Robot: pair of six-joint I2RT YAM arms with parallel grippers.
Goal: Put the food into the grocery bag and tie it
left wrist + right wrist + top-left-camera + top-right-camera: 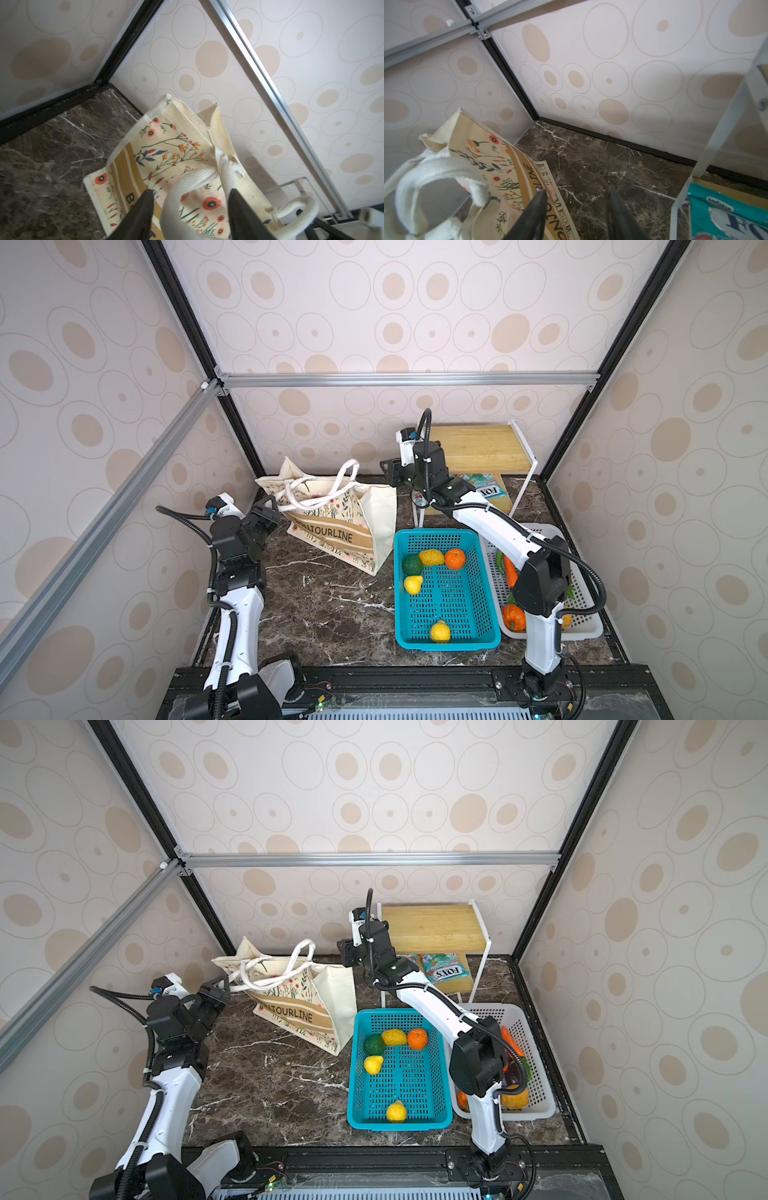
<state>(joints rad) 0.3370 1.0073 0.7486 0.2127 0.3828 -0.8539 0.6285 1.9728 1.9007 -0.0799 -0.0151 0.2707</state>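
Note:
The grocery bag [340,531] [299,1006], a cream floral tote with a tan lettered band, stands at the back left of the marble table, its mouth pinched together. Its white rope handles [332,485] [207,174] cross above it. My left gripper [270,506] [218,986] [191,190] is open at the bag's left end, and a handle loop runs loosely between its fingers. My right gripper [386,475] [345,955] [576,190] is open by the bag's [477,158] right end, over bare table, holding nothing. Three yellow lumpy fruits [431,558] [394,1036] lie in the teal basket.
The teal basket [486,630] also holds an orange fruit [455,558] and a dark green one [412,565]. A white basket [582,630] of vegetables sits under the right arm. A wooden rack [478,448] at the back right has teal FOXS packets [486,485] on its lower shelf.

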